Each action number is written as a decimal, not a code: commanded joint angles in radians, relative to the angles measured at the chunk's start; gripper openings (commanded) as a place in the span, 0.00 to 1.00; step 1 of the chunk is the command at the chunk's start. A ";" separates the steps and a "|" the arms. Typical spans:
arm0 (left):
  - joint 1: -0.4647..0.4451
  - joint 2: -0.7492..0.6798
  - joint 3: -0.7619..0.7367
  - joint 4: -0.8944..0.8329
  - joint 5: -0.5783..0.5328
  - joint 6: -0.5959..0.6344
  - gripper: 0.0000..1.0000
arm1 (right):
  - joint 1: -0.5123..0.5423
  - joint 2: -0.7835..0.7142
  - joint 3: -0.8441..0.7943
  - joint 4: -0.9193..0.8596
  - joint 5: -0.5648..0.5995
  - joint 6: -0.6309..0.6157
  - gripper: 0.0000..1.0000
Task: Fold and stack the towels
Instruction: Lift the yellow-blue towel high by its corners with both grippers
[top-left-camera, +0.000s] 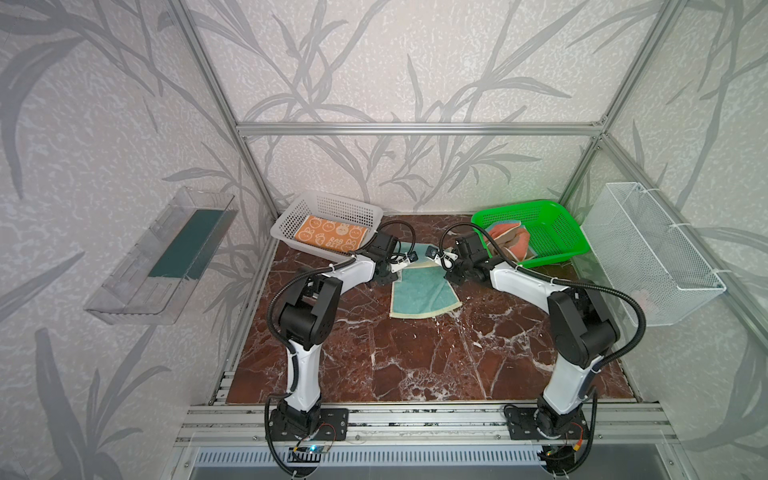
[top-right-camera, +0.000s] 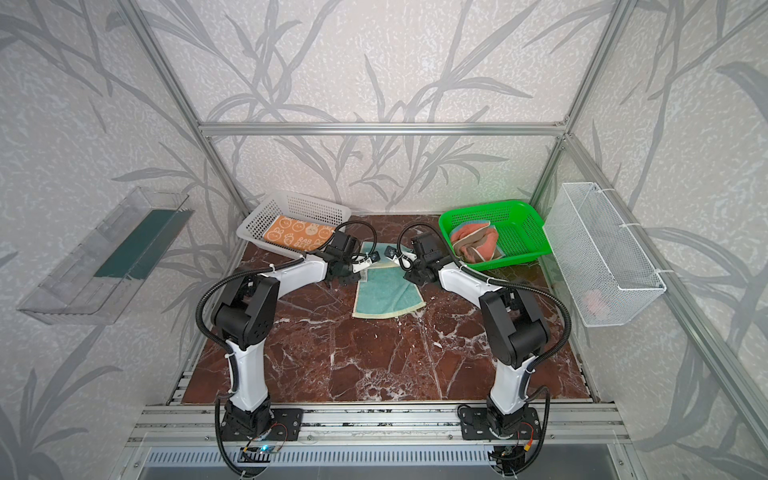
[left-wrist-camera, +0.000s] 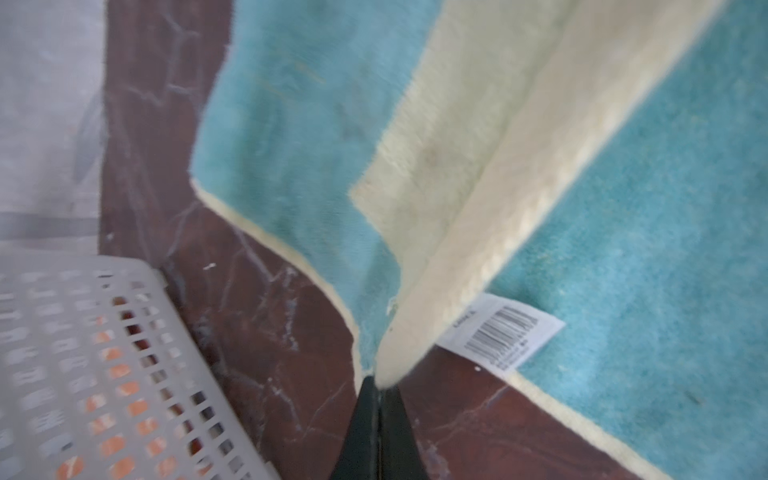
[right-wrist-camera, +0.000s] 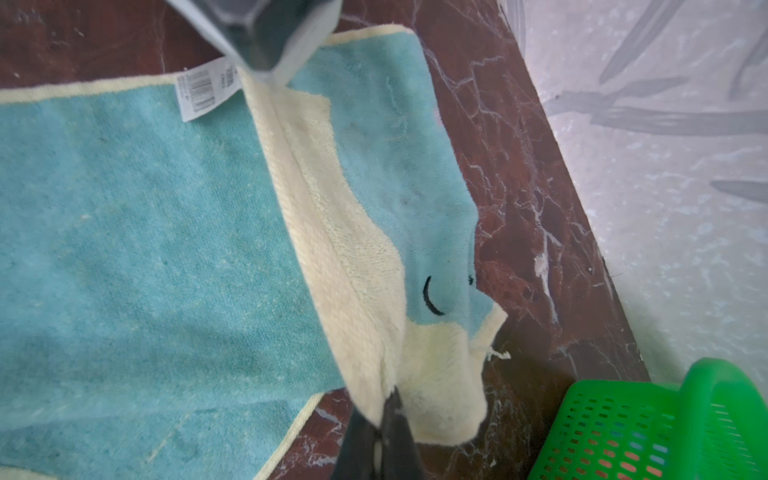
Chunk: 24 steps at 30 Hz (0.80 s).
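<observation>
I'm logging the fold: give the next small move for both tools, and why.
Probably carry both corners toward the near hem together. The left tool and right tool are each shut on a lifted corner of the towel, whose near half lies flat, so the fold is not yet laid.

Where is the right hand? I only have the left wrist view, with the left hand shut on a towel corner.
Observer: The right hand is shut on another corner of the same yellow-and-teal towel.
Operator: Any towels left unfolded?
Observer: A salmon-pink towel lies crumpled in the green basket.
Operator: And the orange one?
Observer: The orange towel lies folded flat in the white basket.
</observation>
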 joint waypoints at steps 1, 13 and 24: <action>0.005 -0.095 0.032 0.066 -0.081 -0.095 0.00 | -0.008 -0.062 0.073 -0.046 0.045 0.056 0.00; -0.009 -0.272 0.192 0.007 -0.205 -0.261 0.00 | -0.026 -0.211 0.209 -0.068 0.036 0.133 0.00; -0.086 -0.550 0.211 -0.091 -0.185 -0.294 0.00 | -0.019 -0.452 0.239 -0.163 -0.148 0.147 0.00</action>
